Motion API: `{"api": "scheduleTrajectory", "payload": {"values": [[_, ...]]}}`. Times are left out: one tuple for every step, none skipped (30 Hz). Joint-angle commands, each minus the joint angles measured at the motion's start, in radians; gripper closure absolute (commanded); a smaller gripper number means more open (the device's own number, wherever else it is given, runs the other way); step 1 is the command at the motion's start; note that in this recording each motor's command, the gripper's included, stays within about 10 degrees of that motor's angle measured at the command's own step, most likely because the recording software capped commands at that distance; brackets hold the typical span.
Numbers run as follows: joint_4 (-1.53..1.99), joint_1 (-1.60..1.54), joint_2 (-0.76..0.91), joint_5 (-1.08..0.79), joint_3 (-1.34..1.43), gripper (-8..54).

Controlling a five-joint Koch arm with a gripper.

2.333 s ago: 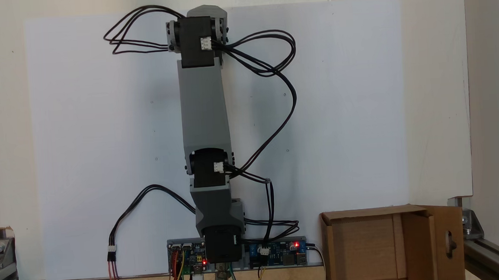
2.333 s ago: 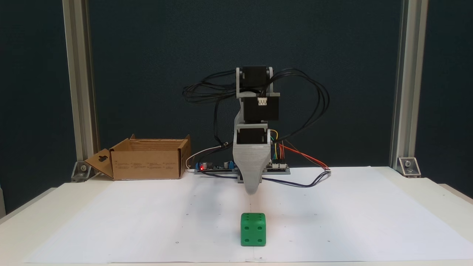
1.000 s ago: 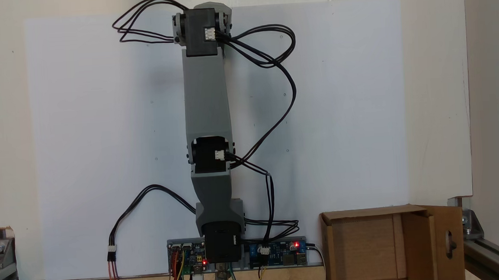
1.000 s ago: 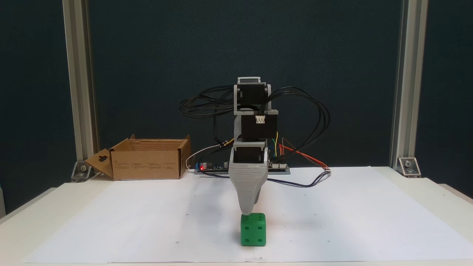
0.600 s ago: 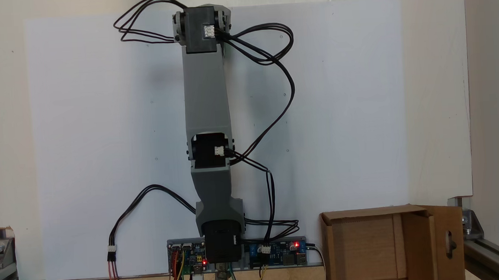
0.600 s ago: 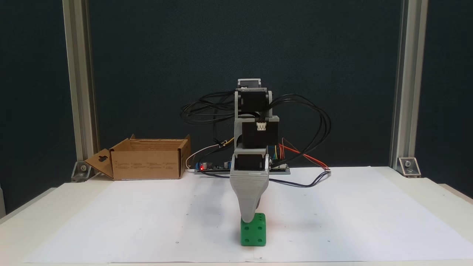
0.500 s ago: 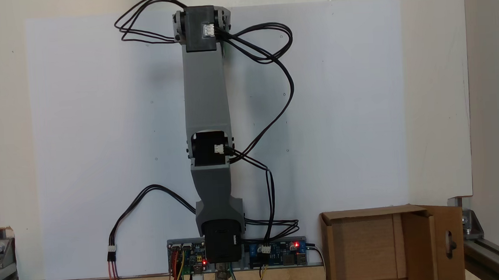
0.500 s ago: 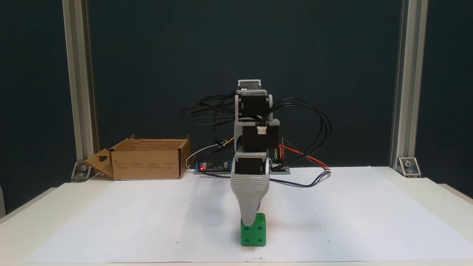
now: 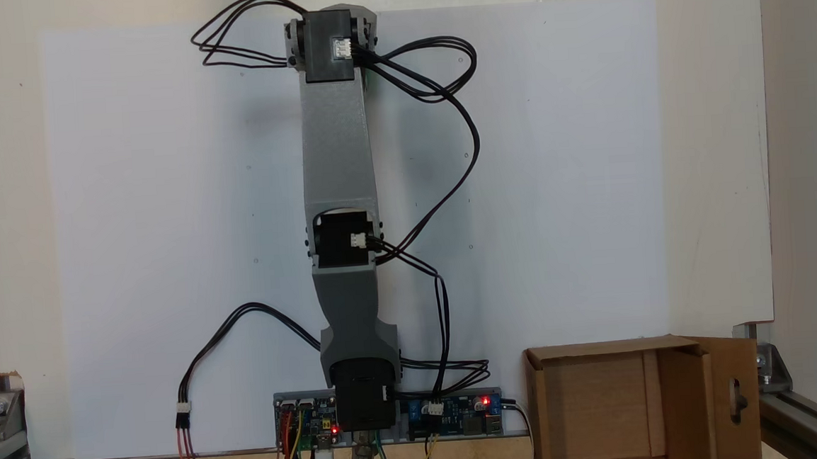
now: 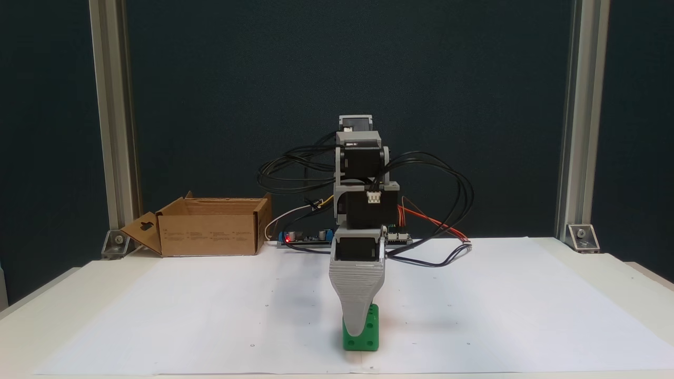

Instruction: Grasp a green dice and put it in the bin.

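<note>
**A:** so where's the claw (image 10: 356, 330) at? From the fixed view facing the arm I see one grey wedge-shaped jaw pointing straight down, its tip low over the front face of the green dice (image 10: 367, 339) and covering the upper left part of it.

**B:** yep, same here. The other jaw sits right behind that one, so honestly I can't tell how wide the claw is or whether it's got any grip on the dice. The dice looks flat on the white paper sheet (image 10: 210, 316), near the sheet's front edge in that view.

**A:** and in the fixed view from above?

**B:** the arm (image 9: 337, 163) stretches straight up the picture from its base, and the wrist motor covers the dice. There's just a faint green tint on the paper beside the wrist.

**A:** what about the bin (image 10: 210, 227)?

**B:** well apart from the dice. In the facing view it's back and to the left of it, on the table (image 10: 621, 273) near the left frame post, open top, handle-hole flap folded out to the left. From above, the bin (image 9: 596, 402) is lower right, beside the electronics boards (image 9: 455, 407) at the arm's base.

**A:** cables?

**B:** black loops hanging off both sides of the arm above the dice.
</note>
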Motion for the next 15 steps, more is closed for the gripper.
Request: {"api": "scheduleTrajectory", "payload": {"values": [[-0.006, -0.003, 0.009, 0.029, -0.023, 3.3], [-0.006, -0.003, 0.008, 0.029, -0.021, 3.3], [-0.006, -0.003, 0.006, 0.029, -0.02, 3.3], [-0.006, -0.003, 0.006, 0.029, -0.018, 3.3], [-0.006, -0.003, 0.005, 0.029, -0.017, 3.3], [-0.006, -0.005, 0.005, 0.029, -0.014, 3.3], [-0.006, -0.006, 0.005, 0.029, -0.011, 3.3], [-0.006, -0.008, 0.003, 0.029, -0.009, 3.3], [-0.006, -0.008, -0.003, 0.029, -0.009, 3.3], [-0.006, -0.009, -0.006, 0.029, -0.009, 3.3], [-0.006, -0.012, -0.009, 0.029, -0.009, 3.3], [-0.006, -0.014, -0.015, 0.029, -0.009, 3.3], [-0.006, -0.014, -0.018, 0.029, -0.009, 3.3], [-0.006, -0.015, -0.021, 0.029, -0.009, 3.4], [-0.006, -0.015, -0.023, 0.029, -0.009, 3.5]]}}
